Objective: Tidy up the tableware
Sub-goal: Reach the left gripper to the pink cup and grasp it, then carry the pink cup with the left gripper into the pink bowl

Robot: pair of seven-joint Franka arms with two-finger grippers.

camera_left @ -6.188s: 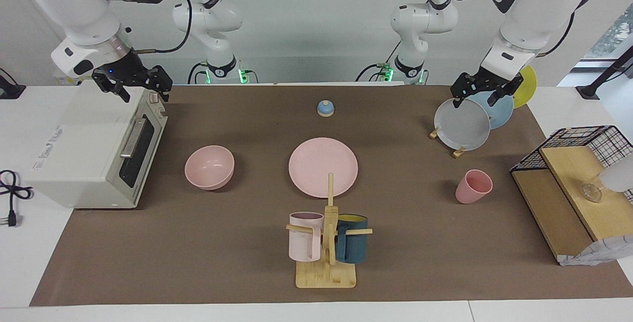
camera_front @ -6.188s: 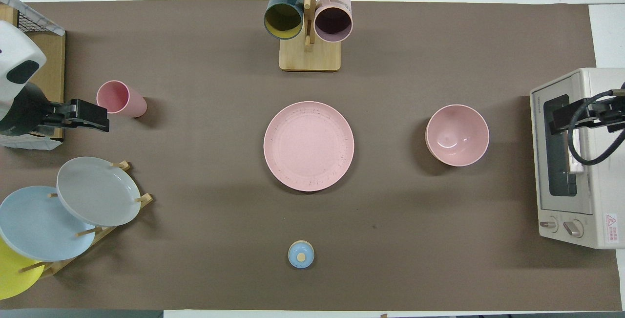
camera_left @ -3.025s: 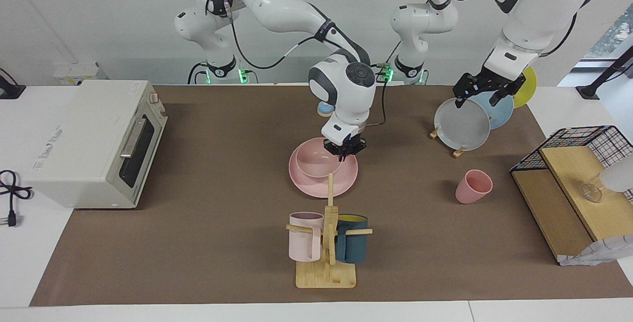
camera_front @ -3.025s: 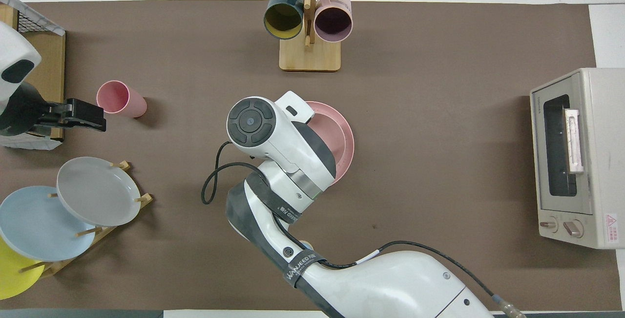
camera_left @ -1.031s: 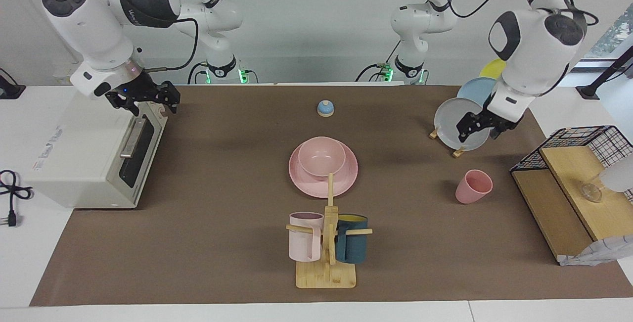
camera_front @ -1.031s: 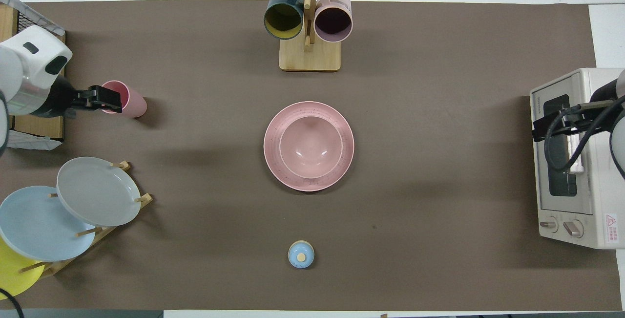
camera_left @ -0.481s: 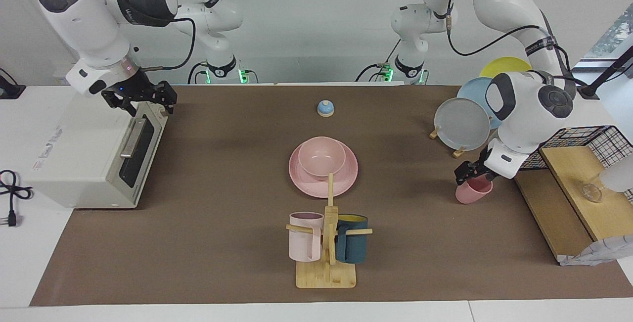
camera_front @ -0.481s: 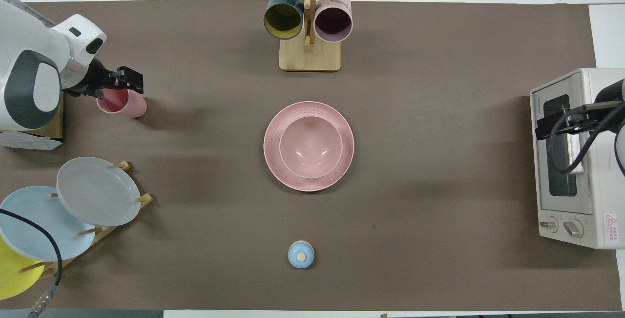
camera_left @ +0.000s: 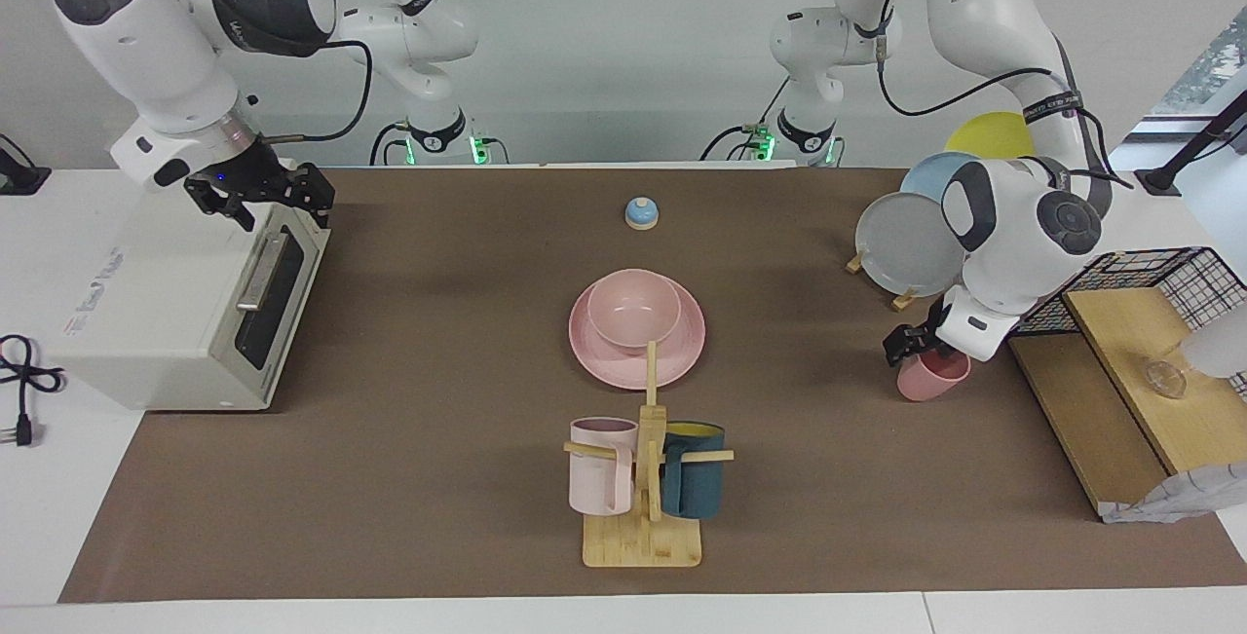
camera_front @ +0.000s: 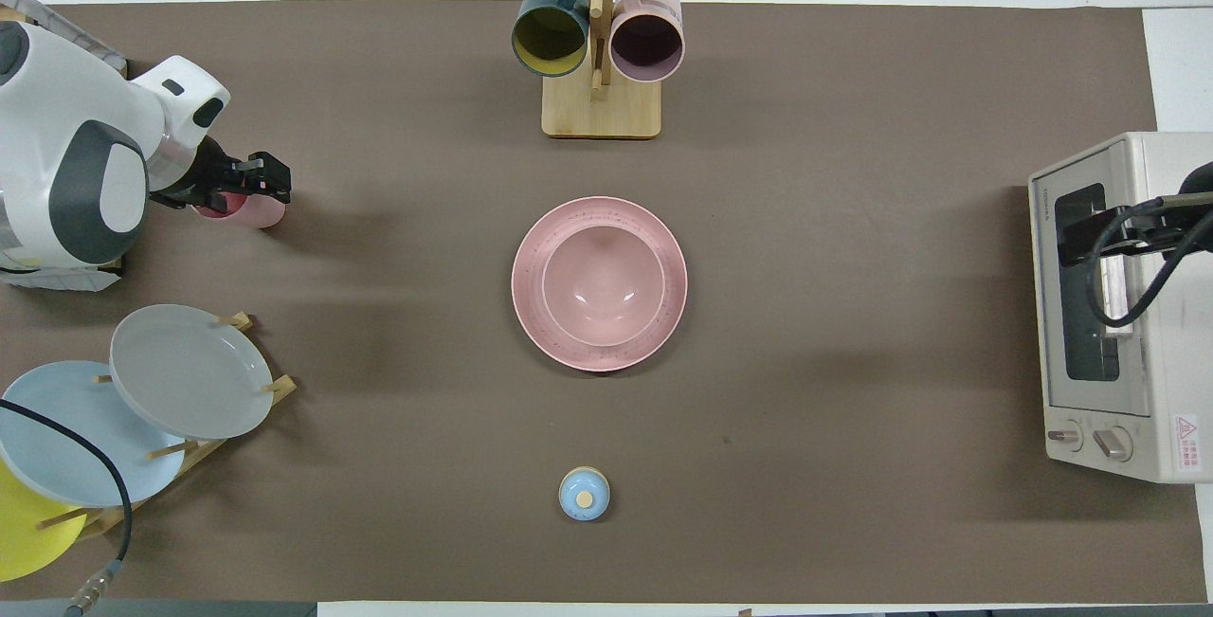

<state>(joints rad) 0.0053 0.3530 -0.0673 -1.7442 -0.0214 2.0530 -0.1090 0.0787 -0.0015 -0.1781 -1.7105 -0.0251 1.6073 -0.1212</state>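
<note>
Left gripper sits right at the pink cup rim, toward the left arm's end of the table; fingers mostly open, whether closing unreadable. Cup looks light, rigid, smooth (may slip), so pinch the rim wall. Bowl rests on plate. Right gripper waits over the toaster oven.

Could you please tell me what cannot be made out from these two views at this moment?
- Pink cup: in both views the left gripper covers its rim, so whether the gripper touches or grips it is unclear.
- Yellow plate: overhead view, cut off by the edge; facing view, partly hidden by the left arm.
- Right gripper: over the toaster oven; overhead view, partly cut off by the edge.
</note>
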